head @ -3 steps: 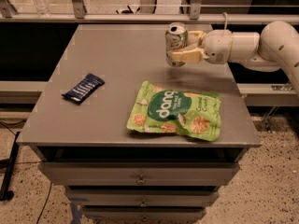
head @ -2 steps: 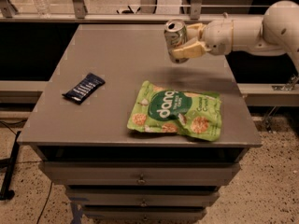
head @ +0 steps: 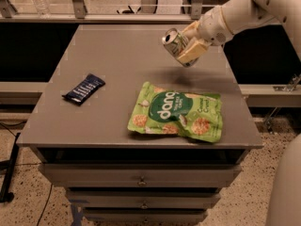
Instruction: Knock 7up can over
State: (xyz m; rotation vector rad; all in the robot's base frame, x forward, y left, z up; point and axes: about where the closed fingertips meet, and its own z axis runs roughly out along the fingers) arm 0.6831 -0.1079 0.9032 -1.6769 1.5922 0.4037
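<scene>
Drawer fronts [head: 141, 173] nearest. Green Dang snack bag [head: 176, 112] flat on table [head: 117, 51], front right. Dark blue wrapped bar [head: 83, 88] at left, well apart. Far right: gripper [head: 184, 44] clamped on 7up can [head: 171, 37]; can tilted, top leaning left, held above tabletop.

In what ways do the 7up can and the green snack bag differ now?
The 7up can is a small cylinder; the green snack bag is flat and wider. The can hangs tilted above the table, gripped by the tool at the far right; the bag lies on the table, untouched.
</scene>
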